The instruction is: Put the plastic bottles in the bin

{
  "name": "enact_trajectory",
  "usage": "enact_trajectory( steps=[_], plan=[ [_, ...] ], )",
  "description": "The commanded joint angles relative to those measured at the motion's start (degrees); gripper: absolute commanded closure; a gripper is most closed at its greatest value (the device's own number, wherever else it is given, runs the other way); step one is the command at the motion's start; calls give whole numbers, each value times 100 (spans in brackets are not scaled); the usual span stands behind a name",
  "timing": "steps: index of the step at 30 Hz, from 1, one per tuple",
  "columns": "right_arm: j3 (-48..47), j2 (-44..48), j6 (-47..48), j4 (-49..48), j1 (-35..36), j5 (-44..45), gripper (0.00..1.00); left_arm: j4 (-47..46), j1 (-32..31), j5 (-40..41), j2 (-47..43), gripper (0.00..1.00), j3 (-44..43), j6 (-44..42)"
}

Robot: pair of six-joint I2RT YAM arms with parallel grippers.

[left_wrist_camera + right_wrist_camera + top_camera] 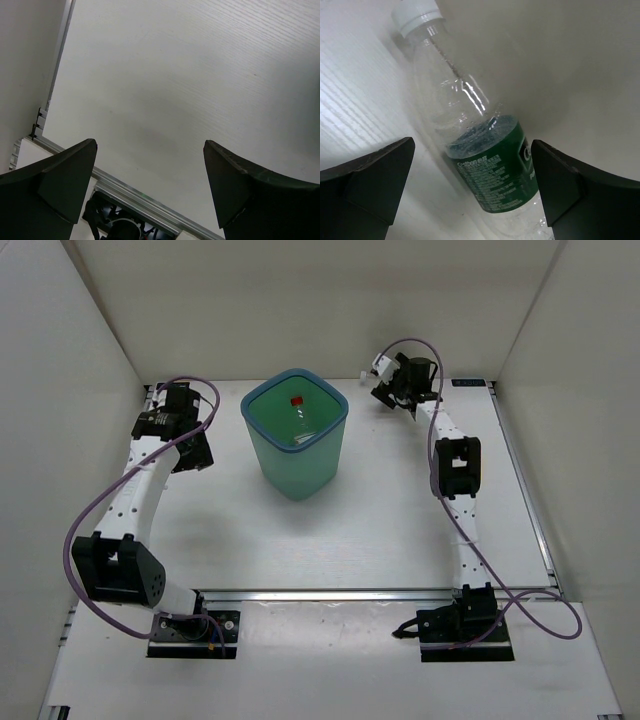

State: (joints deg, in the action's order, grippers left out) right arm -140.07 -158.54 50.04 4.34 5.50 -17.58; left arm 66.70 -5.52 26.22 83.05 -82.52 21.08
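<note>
The teal-green bin [296, 472] with a blue rim stands at the table's middle back. Inside it I see a red-capped clear bottle [305, 438]. A clear bottle with a green label and white cap [485, 150] lies on the table by the back wall, between the open fingers of my right gripper [472, 177]; it is barely visible in the top view [378, 366]. My right gripper [388, 390] is at the back right. My left gripper [150, 165] [200, 452] is open and empty over bare table, left of the bin.
White walls enclose the table on three sides. A metal rail [370, 593] crosses the near edge in front of the arm bases; it also shows in the left wrist view [140, 202]. The back wall stands right behind the green-label bottle.
</note>
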Motion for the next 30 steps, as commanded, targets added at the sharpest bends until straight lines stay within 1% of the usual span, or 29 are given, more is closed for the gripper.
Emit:
enact_trajectory(
  steps=[1, 4, 5, 6, 8, 10, 11, 15, 18, 19, 20, 22, 24, 25, 26, 28, 29, 30],
  plan=[
    [-205, -116, 313, -555, -5, 246, 1, 80, 7, 156, -8, 1, -186, 116],
    [-205, -247, 410, -907, -39, 624, 1, 124, -11, 156, 36, 1, -177, 160],
    [-266, -335, 436, -882, -40, 625, 2, 142, 7, 164, 45, 1, -185, 220],
    [-301, -353, 419, -934, -75, 651, 5, 142, -2, 156, 54, 1, -168, 230],
    [-311, -362, 453, -874, -101, 651, 30, 159, -28, 164, 80, 1, -150, 273],
    [-275, -345, 410, -873, -110, 633, 47, 160, -72, 147, 89, 1, -211, 239],
    [-327, -327, 427, -804, -136, 599, 50, 203, -90, 147, 98, 1, -194, 265],
    [-494, -117, 165, -716, -119, 379, 56, 212, -133, 77, 98, 1, -291, 362],
    [-592, 286, -56, -444, -110, -41, 57, 204, -160, 50, 10, 1, -352, 405],
    [-574, 523, -247, -216, -67, -148, 57, 221, -177, -63, -60, 1, -361, 397],
    [-478, 604, -458, -136, -127, -419, 59, 143, -143, -64, -86, 1, -361, 397],
    [-381, 1191, -811, 188, -145, -1025, 61, 98, -125, -178, -218, 1, -353, 362],
    [-180, 1658, -1136, 365, -119, -1325, 61, 10, -108, -214, -359, 1, -317, 370],
    [-57, 1999, -1198, 436, -171, -1483, 63, 1, -133, -318, -420, 1, -282, 353],
    [-12, 2316, -1399, 428, -172, -1520, 63, -103, -134, -458, -560, 2, -221, 335],
    [268, 2851, -1497, 471, -137, -1905, 64, -279, -160, -669, -736, 1, -11, 274],
    [365, 3229, -1767, 402, -154, -1985, 64, -350, -151, -766, -833, 1, 121, 239],
    [584, 3416, -2013, 384, -137, -2255, 63, -481, -177, -811, -921, 1, 227, 239]
  ],
)
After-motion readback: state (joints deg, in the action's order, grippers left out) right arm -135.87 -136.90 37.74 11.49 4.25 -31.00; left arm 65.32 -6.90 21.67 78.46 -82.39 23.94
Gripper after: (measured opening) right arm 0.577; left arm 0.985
